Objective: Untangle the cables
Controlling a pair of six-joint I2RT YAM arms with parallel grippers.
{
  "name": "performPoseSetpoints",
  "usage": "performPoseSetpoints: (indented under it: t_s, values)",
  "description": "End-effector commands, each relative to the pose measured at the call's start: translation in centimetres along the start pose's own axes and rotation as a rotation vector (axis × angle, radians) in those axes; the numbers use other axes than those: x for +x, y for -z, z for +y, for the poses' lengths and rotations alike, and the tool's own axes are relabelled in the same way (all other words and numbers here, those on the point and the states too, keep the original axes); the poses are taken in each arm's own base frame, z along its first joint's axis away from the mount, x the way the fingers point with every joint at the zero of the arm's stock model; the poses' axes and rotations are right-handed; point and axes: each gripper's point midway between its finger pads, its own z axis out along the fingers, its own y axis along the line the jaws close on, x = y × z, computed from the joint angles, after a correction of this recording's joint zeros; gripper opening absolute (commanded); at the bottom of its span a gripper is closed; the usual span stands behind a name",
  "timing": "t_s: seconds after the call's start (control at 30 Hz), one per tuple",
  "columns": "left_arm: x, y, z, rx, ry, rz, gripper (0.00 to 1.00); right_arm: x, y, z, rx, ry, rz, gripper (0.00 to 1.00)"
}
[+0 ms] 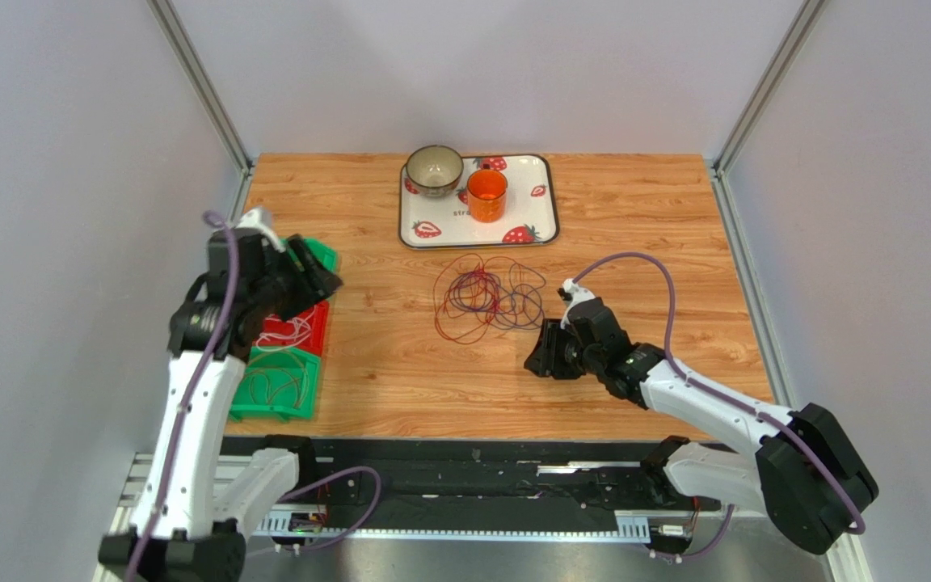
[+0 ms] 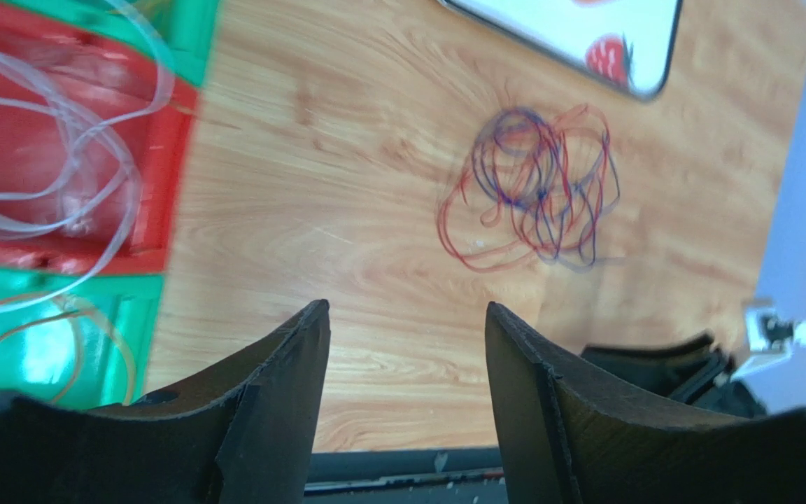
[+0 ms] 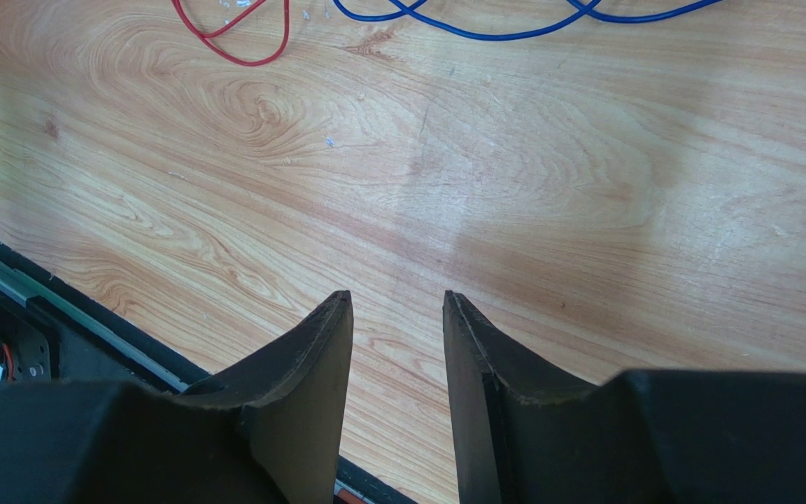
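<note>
A tangle of dark red and purple cables [image 1: 483, 297] lies on the wooden table in front of the tray, and also shows in the left wrist view [image 2: 533, 189]. My left gripper [image 1: 320, 279] hovers over the bins at the left, open and empty [image 2: 407, 310]. A white cable [image 2: 50, 158] lies in the red bin and an orange cable [image 2: 50, 341] in the green bin. My right gripper [image 1: 542, 355] sits low on the table just right of and nearer than the tangle, open and empty [image 3: 397, 299]. A red loop [image 3: 234, 37] and a blue strand [image 3: 523, 21] lie beyond its tips.
A strawberry-print tray [image 1: 537, 224] at the back centre holds a bowl [image 1: 434, 170] and an orange cup [image 1: 486, 194]. A red bin [image 1: 313, 327] and a green bin [image 1: 266, 406] stand at the left edge, with another green bin [image 1: 322, 256] behind them.
</note>
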Motion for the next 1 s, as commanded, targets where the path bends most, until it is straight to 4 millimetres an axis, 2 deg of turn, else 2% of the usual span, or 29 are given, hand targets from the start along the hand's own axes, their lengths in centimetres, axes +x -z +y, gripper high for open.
performPoseSetpoints:
  t_s: [0.0, 0.03, 0.07, 0.13, 0.17, 0.3, 0.33, 0.63, 0.97]
  values:
    - [0.6, -3.7, -5.0, 0.033, -0.188, 0.054, 0.63, -1.1, 0.3, 0.5, -0.017, 0.001, -0.061, 0.41]
    - [1.0, -4.4, -5.6, 0.036, -0.216, 0.073, 0.61, -1.1, 0.3, 0.5, -0.016, 0.001, -0.063, 0.4]
    - [1.4, -6.2, -6.5, 0.043, -0.236, 0.106, 0.57, -1.1, 0.3, 0.5, -0.017, 0.002, -0.062, 0.41]
    - [2.6, -7.4, -8.3, 0.083, -0.278, 0.147, 0.55, -1.1, 0.3, 0.4, -0.014, 0.0, -0.064, 0.41]
    - [3.2, -8.9, -8.8, 0.088, -0.292, 0.169, 0.55, -1.1, 0.3, 0.4, -0.014, 0.001, -0.062, 0.41]
    - [5.8, -11.4, -10.6, 0.122, -0.36, 0.251, 0.54, -1.1, 0.3, 0.4, -0.015, 0.002, -0.061, 0.41]
    - [6.4, -12.4, -10.5, 0.102, -0.37, 0.271, 0.53, -1.1, 0.2, 0.4, -0.014, 0.002, -0.06, 0.41]
    - [11.7, -16.7, -11.3, 0.068, -0.399, 0.375, 0.5, -1.1, 0.1, 0.6, -0.02, 0.005, -0.055, 0.41]
    - [15.4, -20.5, -11.8, 0.019, -0.39, 0.437, 0.47, -1.1, 0.0, 0.6, -0.021, 0.006, -0.05, 0.41]
